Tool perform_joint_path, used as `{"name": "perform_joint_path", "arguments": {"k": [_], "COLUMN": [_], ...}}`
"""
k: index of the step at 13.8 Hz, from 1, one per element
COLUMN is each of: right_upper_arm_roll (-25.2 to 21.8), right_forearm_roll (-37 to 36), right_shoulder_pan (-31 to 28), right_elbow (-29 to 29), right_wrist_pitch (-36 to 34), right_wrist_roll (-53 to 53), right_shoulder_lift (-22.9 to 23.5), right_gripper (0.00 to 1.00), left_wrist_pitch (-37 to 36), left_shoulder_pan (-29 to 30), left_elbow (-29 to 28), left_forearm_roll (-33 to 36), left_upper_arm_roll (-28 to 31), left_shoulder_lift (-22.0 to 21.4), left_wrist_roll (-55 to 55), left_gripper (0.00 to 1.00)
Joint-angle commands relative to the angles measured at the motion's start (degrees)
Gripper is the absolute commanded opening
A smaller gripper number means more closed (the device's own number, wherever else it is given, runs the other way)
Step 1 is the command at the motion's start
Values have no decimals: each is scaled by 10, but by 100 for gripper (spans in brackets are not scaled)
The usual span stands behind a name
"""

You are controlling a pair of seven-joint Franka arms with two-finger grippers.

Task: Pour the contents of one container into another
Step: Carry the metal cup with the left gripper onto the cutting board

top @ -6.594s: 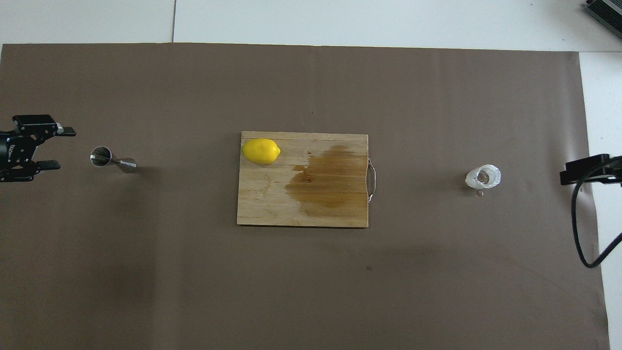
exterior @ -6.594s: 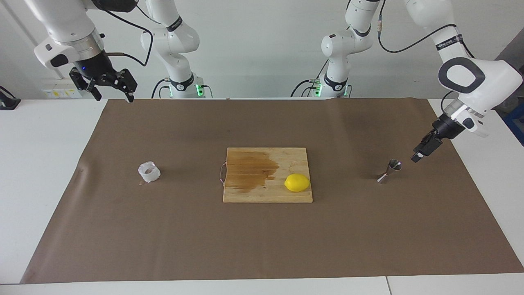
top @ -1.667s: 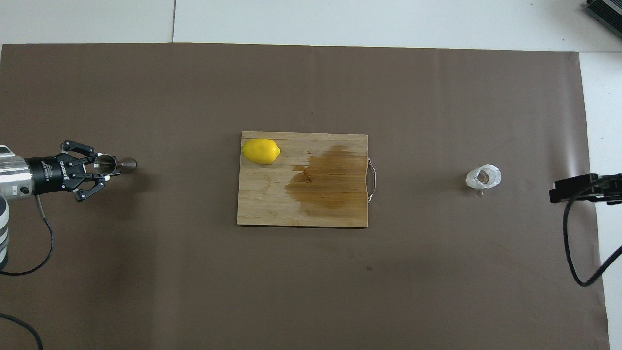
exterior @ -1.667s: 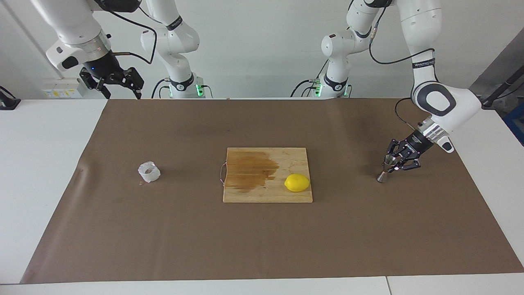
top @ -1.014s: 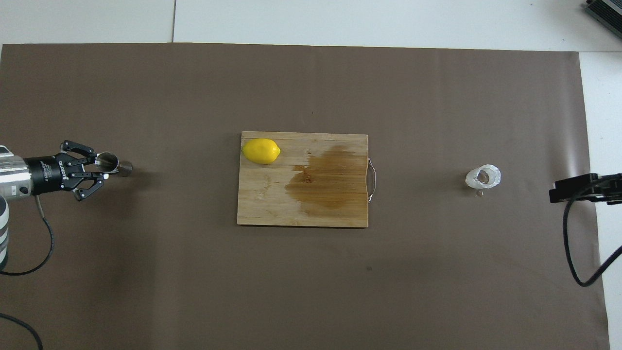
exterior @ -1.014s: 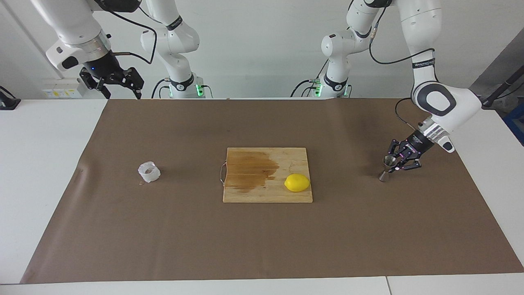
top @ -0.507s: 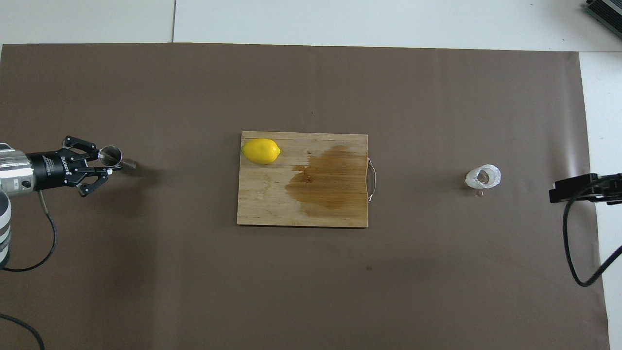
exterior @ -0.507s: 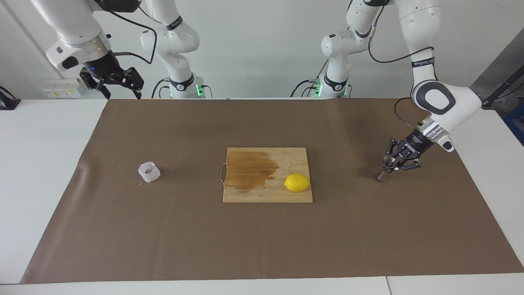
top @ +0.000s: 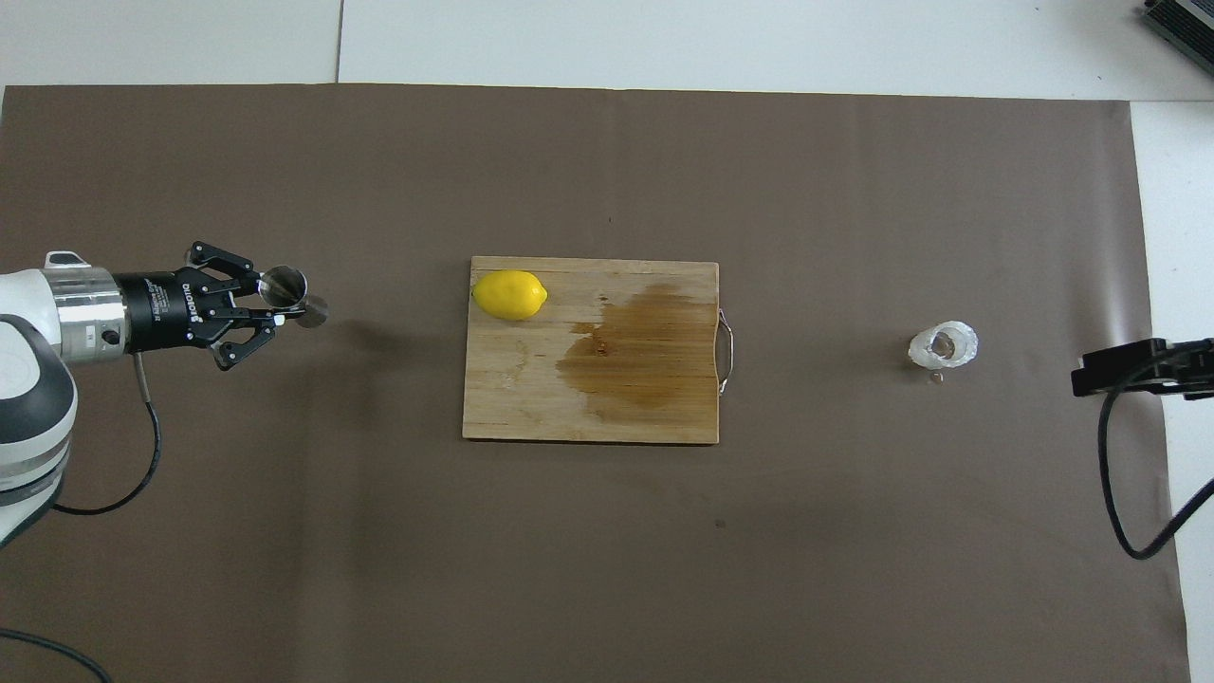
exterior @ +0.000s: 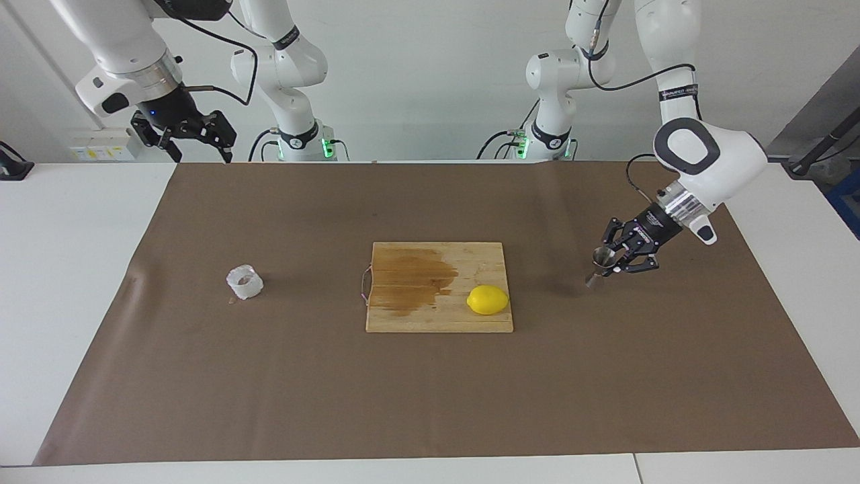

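Note:
The steel jigger (exterior: 598, 266) is held tilted in my left gripper (exterior: 610, 261), which is shut on its upper cone, a little above the brown mat between the mat's left-arm end and the cutting board. It also shows in the overhead view (top: 287, 287) with the left gripper (top: 273, 305) around it. The whitish crinkled cup (exterior: 244, 282) stands upright on the mat toward the right arm's end, also seen in the overhead view (top: 942, 345). My right gripper (exterior: 193, 146) waits open and empty, raised over the table's corner at the right arm's end.
A wooden cutting board (exterior: 403, 316) with a dark wet stain lies mid-mat, a yellow lemon (exterior: 488, 300) on its corner toward the left arm. The brown mat (exterior: 430, 396) covers most of the white table. A tiny crumb (top: 936, 378) lies beside the cup.
My left gripper came in, shut on the jigger, lifted it off the mat and has carried it toward the cutting board. The cup and lemon stayed put; the right arm shifted a little.

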Motion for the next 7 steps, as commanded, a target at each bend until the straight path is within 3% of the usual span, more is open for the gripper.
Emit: {"name": "perform_joint_path", "arguments": {"k": [1, 7], "right_upper_arm_roll": [1, 0], "right_forearm_roll": [-12, -28], "right_shoulder_pan": [-1, -1], "right_elbow": [-14, -24], "right_wrist_pitch": [5, 8], "right_wrist_roll": [-11, -11], "right_shoulder_lift": [-14, -14], "right_gripper": [100, 100], "left_wrist_pitch": [-7, 39], "left_shoulder_pan": [-44, -145], "left_elbow": [-11, -10], "left_forearm_roll": [-31, -61], "left_upper_arm_roll": [9, 9], "left_shoulder_lift": [-21, -29], "left_wrist_roll": [-22, -104], "left_gripper": [3, 3]}}
